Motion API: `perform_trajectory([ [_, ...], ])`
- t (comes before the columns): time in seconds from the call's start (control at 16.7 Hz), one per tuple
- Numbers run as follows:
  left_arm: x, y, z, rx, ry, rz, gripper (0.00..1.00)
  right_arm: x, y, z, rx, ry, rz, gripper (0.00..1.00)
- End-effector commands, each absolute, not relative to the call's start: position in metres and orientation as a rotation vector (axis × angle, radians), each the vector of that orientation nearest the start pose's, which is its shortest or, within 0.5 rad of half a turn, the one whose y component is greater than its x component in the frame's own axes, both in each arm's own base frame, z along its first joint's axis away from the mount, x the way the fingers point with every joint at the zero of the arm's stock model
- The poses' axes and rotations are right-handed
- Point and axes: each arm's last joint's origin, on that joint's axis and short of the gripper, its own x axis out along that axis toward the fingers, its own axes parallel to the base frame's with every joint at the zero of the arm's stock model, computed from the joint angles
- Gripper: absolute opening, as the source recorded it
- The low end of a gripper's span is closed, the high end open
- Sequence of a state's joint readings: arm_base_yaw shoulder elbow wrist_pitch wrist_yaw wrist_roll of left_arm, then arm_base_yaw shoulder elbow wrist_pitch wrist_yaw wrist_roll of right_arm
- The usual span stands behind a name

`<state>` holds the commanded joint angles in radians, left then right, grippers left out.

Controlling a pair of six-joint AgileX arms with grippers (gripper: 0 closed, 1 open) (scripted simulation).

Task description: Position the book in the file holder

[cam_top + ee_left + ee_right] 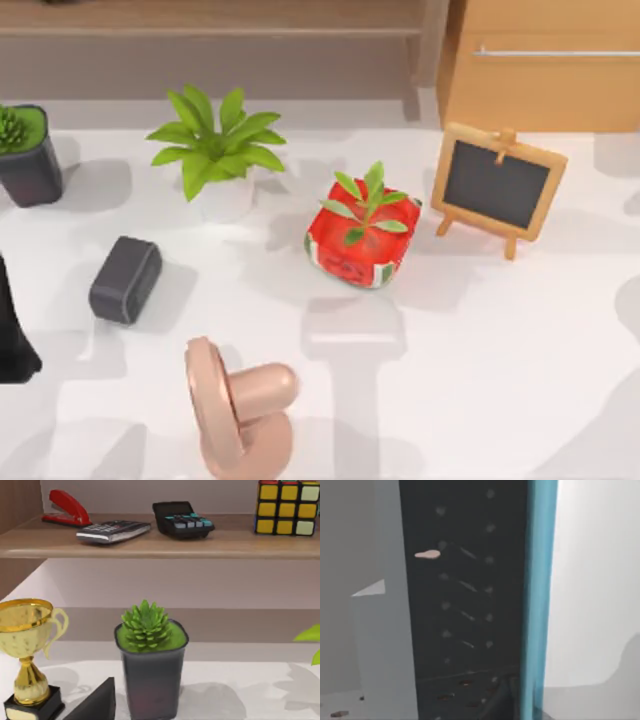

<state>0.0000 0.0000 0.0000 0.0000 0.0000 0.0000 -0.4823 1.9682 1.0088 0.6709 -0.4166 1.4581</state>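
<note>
Book [538, 600] looks stiff, a rigid hardcover, probably moderately heavy with a slick cover; best pinched across the boards near the spine (judgement); in the right wrist view it stands edge-on, a thin cyan strip close to the camera, beside a dark perforated panel [465, 605], likely the file holder; can't tell the right claw's opening or whether it holds the book; left arm [14, 330] parked at table's left edge.

Tabletop [520, 360]: plant box [362, 240] at ctr. Blackboard [498, 185] at its 2 o'clock, leafy plant [215, 150] at 10, speaker [125, 279] at 9, ring toy [235, 410] at 7. Succulent pot [28, 155] far left edge, w/ trophy [27, 655] beside it. Shelf [160, 540] behind carries stapler [67, 509], calculators [114, 531], cube [287, 506].
</note>
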Motion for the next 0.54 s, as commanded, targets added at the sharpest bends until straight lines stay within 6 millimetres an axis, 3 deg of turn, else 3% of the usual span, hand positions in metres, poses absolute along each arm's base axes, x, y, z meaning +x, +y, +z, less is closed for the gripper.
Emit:
perform_trajectory([
  [0.18,0.1057,-0.0012,0.16,0.0,0.0,0.0,1.0,0.3699,-0.176,0.1489,1.562,0.186,-0.234,0.98],
  [0.54,0.1057,-0.0012,0.16,0.0,0.0,0.0,1.0,0.3699,-0.176,0.1489,1.562,0.186,-0.234,1.0],
])
